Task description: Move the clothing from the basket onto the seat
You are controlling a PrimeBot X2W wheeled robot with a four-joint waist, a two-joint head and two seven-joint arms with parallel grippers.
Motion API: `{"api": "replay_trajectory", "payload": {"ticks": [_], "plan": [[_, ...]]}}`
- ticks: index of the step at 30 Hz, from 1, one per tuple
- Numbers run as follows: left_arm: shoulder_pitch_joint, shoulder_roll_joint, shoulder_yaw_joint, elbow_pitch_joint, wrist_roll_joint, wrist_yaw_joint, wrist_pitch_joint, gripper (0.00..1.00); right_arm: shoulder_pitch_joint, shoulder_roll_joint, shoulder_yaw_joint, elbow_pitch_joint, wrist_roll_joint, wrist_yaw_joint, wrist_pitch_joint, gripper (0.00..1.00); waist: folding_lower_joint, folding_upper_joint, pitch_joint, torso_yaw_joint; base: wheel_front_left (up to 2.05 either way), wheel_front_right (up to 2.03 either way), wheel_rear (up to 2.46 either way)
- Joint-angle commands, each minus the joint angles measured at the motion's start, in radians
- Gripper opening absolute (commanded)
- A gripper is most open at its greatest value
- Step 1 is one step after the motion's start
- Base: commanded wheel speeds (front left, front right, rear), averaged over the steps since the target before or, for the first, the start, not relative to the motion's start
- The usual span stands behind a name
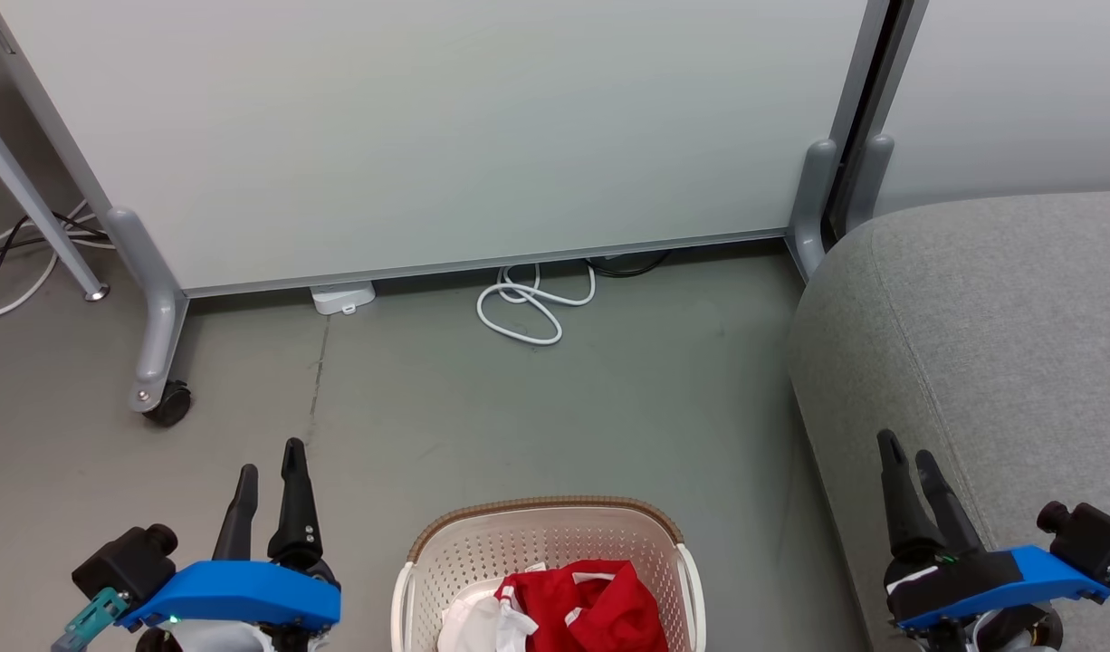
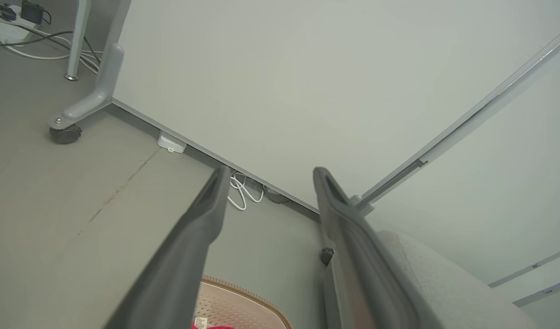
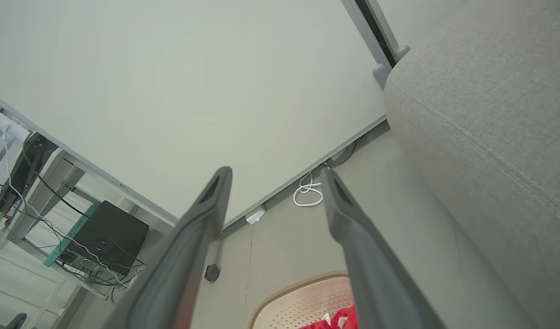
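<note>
Basket point(image 1: 483, 554) sits on the floor point(image 1: 519, 407) at the bottom middle of the head view, between the two arms. Its rounded far end with the brown rim faces the partition point(image 1: 428, 136). The near part is cut off by the frame edge, so I can't really call its long axis.

The clothing point(image 1: 584, 602) is inside the basket, a crumpled red heap with white bits bunched on its left side. It's just a wad, so no clear direction or long axis, and I can't read any lettering.

The seat point(image 1: 990, 326) is off to the right of the basket, not touching it. Its side edge runs from near to far, and its rounded corner points at the partition foot.

Left gripper point(image 1: 270, 457) hangs over bare floor left of the basket, fingers spread and empty, pointing at the partition. Right gripper point(image 1: 905, 446) is over the seat's left edge, fingers also apart with nothing between them, pointing the same way. Both wrist views show wide gaps between the fingers.

There's a white cable point(image 1: 528, 308) looped on the floor by the partition, and a caster point(image 1: 168, 403) on its left leg.
</note>
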Motion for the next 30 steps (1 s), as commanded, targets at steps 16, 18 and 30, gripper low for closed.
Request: {"api": "replay_trajectory", "payload": {"ticks": [16,18,30], "plan": [[-0.034,0.021,-0.042,-0.002,0.215,0.018,-0.053,1.00,-0.026,-0.009,0.006,-0.010,-0.212,0.004,-0.025,1.00,0.0000,0.0000,0.003,0.003,0.00,0.00,0.00],[-0.034,0.023,-0.046,-0.001,0.235,0.019,-0.058,1.00,-0.027,-0.010,0.008,-0.010,-0.235,0.004,-0.030,1.00,0.0000,0.0000,0.004,0.002,0.00,0.00,0.00],[-0.039,0.017,-0.053,0.016,0.323,0.019,-0.089,1.00,-0.026,-0.011,0.013,-0.011,-0.355,0.004,-0.048,1.00,0.0000,0.0000,0.006,0.003,0.00,0.00,0.00]]}}
